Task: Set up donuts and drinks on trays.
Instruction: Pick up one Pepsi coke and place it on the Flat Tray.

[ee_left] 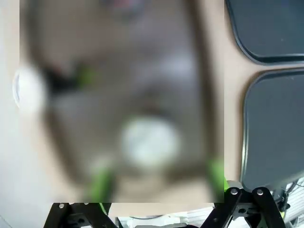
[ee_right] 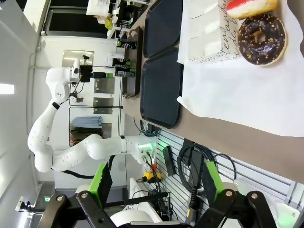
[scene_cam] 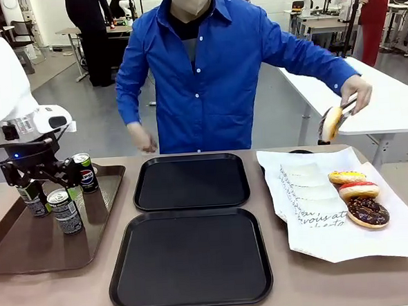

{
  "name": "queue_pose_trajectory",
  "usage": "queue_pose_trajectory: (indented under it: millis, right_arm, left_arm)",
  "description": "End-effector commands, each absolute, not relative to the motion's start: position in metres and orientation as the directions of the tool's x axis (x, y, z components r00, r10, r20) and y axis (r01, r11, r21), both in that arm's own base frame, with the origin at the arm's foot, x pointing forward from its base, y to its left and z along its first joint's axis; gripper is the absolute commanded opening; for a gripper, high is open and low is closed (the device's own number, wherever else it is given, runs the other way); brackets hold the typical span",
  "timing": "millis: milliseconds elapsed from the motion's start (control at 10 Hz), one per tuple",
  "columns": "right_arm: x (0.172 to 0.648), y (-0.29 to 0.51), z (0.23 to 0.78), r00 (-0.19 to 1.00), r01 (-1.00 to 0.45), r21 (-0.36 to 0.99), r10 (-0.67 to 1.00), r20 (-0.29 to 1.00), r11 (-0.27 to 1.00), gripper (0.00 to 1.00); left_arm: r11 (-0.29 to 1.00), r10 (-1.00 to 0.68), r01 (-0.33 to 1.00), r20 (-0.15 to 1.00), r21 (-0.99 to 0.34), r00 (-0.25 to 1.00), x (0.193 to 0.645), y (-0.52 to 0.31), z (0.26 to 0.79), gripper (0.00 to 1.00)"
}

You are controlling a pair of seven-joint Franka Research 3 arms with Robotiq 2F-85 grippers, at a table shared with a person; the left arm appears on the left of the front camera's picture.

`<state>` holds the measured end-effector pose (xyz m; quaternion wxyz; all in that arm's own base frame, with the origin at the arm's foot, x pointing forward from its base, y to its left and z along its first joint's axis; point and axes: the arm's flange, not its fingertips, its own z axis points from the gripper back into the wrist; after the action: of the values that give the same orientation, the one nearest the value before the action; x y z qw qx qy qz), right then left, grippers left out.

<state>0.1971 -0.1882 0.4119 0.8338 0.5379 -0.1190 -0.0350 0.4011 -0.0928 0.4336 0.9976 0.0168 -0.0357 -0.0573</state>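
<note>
Spread to its widest and holding nothing, my left claw [scene_cam: 46, 182] hangs at the left of the front view over the brown tray [scene_cam: 9, 251], close above three cans [scene_cam: 63, 210] that stand upright there. Those cans I judge smooth and slippery, thin-walled enough to dent under a hard squeeze, and easy to tip if nudged. I would take the nearest one at mid-body, pads square across its round, and lift straight up. Both black trays [scene_cam: 190, 183] lie bare in the middle of the frame, one behind the other. Three donuts [scene_cam: 359, 191] rest on white paper [scene_cam: 348, 245] at the right, and the person's hand [scene_cam: 357, 91] at upper right holds a fourth in the air. They look soft, with icing that would smear, so only a light pinch across the ring's sides would suit. My right claw [ee_right: 156, 183] stands wide and empty too, at the bottom of its own view.
</note>
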Motion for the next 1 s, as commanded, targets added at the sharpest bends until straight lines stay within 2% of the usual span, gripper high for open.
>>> queue_pose_trajectory:
  millis: [0, 100, 700, 900]
  right_arm:
    - [0.200, -0.187, 0.413, 0.965, -0.091, 0.912, -0.191, 0.180, 0.399, 1.00]
    - [0.200, -0.187, 0.413, 0.965, -0.091, 0.912, -0.191, 0.180, 0.399, 1.00]
    - [0.200, -0.187, 0.413, 0.965, -0.091, 0.912, -0.191, 0.180, 0.399, 1.00]
    - [0.200, -0.187, 0.413, 0.965, -0.091, 0.912, -0.191, 0.180, 0.399, 1.00]
  left_arm:
    - [0.991, -0.118, 0.109, 0.136, 0.072, 0.984, 0.401, -0.091, 0.443, 1.00]
    - [0.993, -0.115, 0.113, 0.069, 0.038, 0.991, 0.401, -0.093, 0.434, 1.00]
    - [0.993, -0.115, 0.113, 0.069, 0.038, 0.991, 0.401, -0.093, 0.434, 1.00]
    - [0.990, -0.140, 0.138, 0.102, 0.032, 0.985, 0.407, -0.089, 0.432, 1.00]
